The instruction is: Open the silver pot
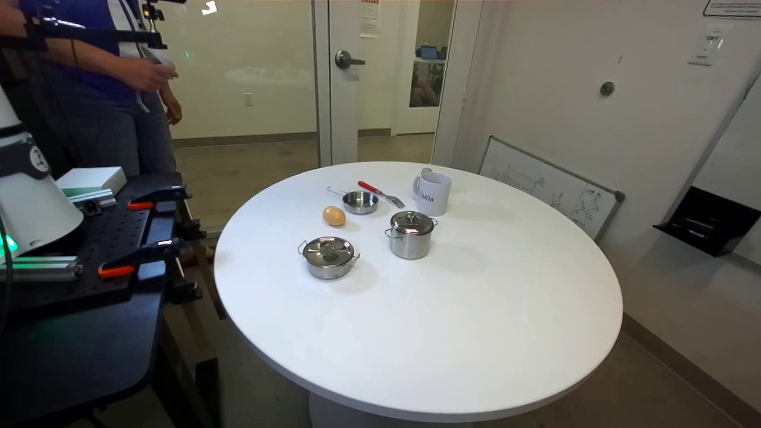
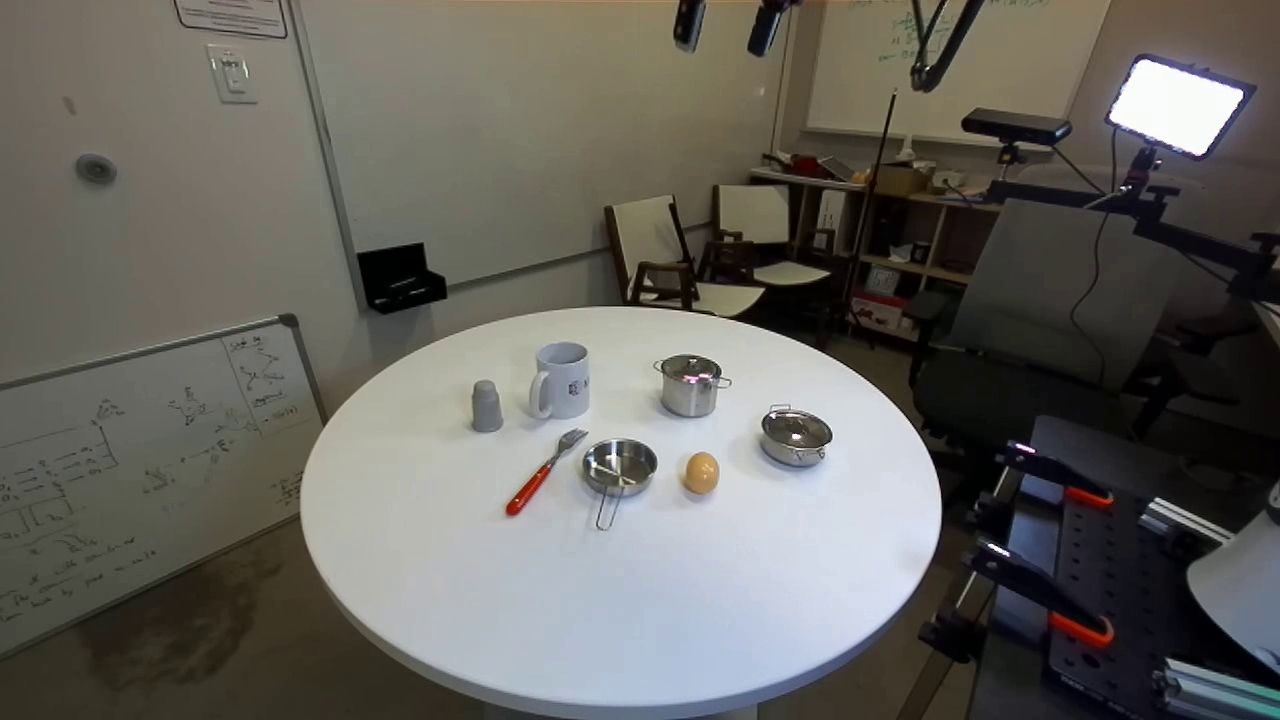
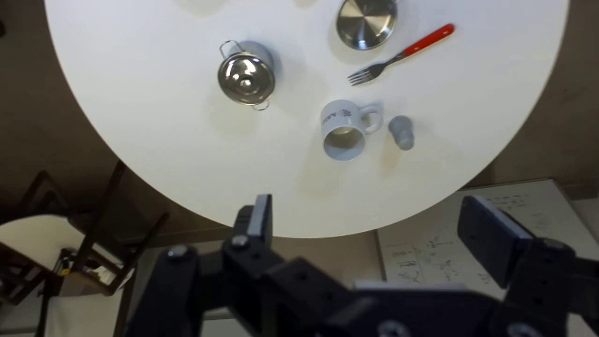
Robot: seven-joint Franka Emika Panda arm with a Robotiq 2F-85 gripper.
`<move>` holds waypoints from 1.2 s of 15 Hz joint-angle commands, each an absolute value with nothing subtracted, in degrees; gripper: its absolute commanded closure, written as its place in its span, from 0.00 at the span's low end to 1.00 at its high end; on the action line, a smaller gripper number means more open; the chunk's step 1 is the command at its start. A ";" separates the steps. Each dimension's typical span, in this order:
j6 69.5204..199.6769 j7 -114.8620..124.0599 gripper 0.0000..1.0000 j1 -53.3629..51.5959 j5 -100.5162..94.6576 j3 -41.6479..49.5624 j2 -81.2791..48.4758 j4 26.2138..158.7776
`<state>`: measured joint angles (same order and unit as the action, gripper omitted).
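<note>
The silver pot (image 1: 410,245), small, straight-sided and shiny, stands upright on the white round table with its flat lid on. It also shows in an exterior view (image 2: 688,398) and at the upper left of the wrist view (image 3: 246,79), with a wire handle on each side. My gripper (image 3: 367,201) is open, with its two fingers wide apart and nothing between them. Its fingertips also show at the top edge of an exterior view (image 2: 725,38), high above the table. The gripper is apart from the pot and touches nothing.
A wider, shallower lidded pot (image 1: 329,261) stands near the silver pot. A white mug (image 2: 562,380), grey shaker (image 2: 486,407), red-handled fork (image 2: 540,480), small open pan (image 2: 620,467) and egg (image 2: 702,473) are on the table (image 2: 600,610). A person (image 1: 89,89) stands behind the arm's base.
</note>
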<state>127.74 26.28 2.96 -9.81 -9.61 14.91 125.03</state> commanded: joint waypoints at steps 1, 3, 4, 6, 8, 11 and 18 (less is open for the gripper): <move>129.17 31.49 0.00 5.36 -18.99 -8.56 2.55 118.93; 128.98 27.53 0.00 4.62 -16.07 -5.37 -3.23 117.36; 129.26 25.51 0.00 4.29 -13.51 -4.10 -5.62 116.62; 129.59 21.39 0.00 4.46 -6.63 -2.04 -10.67 114.42; 128.93 17.55 0.00 5.09 1.41 -1.03 -14.75 111.90; 127.48 13.88 0.00 5.93 10.57 -0.45 -18.66 108.81; 129.10 14.56 0.00 4.53 11.05 0.79 -17.82 110.43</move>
<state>129.30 14.91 5.78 10.54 -0.57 -17.82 110.54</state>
